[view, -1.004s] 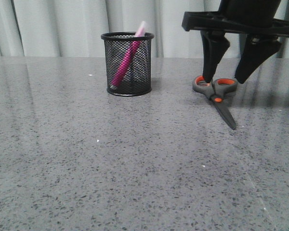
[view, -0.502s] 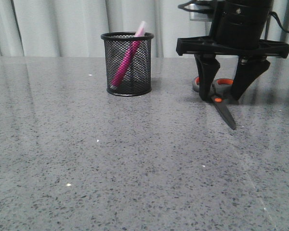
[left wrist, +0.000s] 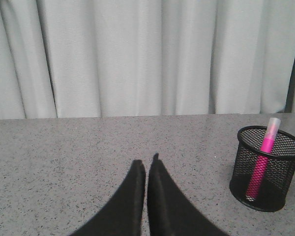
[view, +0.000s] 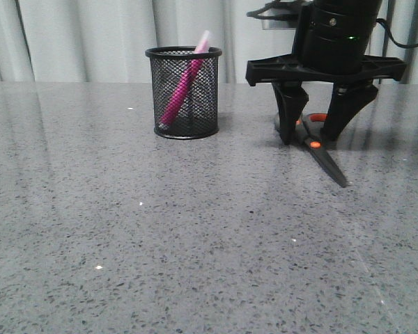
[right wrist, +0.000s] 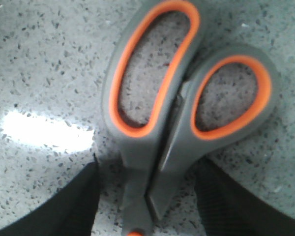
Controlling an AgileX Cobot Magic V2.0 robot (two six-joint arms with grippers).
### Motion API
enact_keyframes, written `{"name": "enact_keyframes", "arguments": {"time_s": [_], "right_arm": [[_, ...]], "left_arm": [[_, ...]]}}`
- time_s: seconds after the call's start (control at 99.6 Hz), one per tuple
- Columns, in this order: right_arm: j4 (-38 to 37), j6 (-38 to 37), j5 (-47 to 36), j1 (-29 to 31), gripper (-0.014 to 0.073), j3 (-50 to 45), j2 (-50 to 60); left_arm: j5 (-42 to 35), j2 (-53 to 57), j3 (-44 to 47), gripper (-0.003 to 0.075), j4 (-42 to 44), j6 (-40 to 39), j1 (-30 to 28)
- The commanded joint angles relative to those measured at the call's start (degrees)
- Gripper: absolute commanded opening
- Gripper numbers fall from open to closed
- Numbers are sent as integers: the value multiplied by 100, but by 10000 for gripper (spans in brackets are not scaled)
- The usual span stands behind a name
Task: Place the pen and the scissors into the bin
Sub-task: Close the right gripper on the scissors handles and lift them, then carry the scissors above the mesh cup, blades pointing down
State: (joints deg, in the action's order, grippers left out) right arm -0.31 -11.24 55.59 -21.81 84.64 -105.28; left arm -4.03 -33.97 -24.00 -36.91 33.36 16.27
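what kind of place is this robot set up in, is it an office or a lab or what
Probably a test or lab bench laid out like a desk. A bare grey speckled tabletop backed by pale curtains holds only a black mesh pen cup with a pink pen in it, plus scissors below the right gripper.
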Motion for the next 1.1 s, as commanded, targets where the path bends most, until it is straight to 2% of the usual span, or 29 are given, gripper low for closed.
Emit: {"name": "enact_keyframes", "arguments": {"time_s": [0.0,0.07,0.141,0.301,0.411,0.582,0.763,0.974,1.094], "right_arm": [[-69,-54,-135,-11,382,150,184],[-118,-54,-65,-11,365,150,151],[-116,-54,-64,-11,301,150,141],[-131,-54,-39,-11,36,150,141],[-227,-54,-14,-11,-74,150,141],[-478,-54,-231,-11,-75,138,441],[-504,-54,-808,-11,-75,14,1300],[-424,-54,-2302,-11,-76,-601,2367],[-207,-54,-3720,-11,-76,-1155,2757]], "left_arm": [[-369,6,-164,-22,-21,-48,-10],[-369,6,-164,-22,-21,-48,-10],[-369,6,-164,-22,-21,-48,-10],[-369,6,-164,-22,-21,-48,-10],[-377,6,-164,-22,-21,-48,-10],[-401,6,-164,-22,-21,-48,-10],[-414,6,-164,-22,-21,-48,-10],[-413,6,-164,-22,-21,-48,-10],[-413,6,-164,-22,-21,-48,-10]]}}
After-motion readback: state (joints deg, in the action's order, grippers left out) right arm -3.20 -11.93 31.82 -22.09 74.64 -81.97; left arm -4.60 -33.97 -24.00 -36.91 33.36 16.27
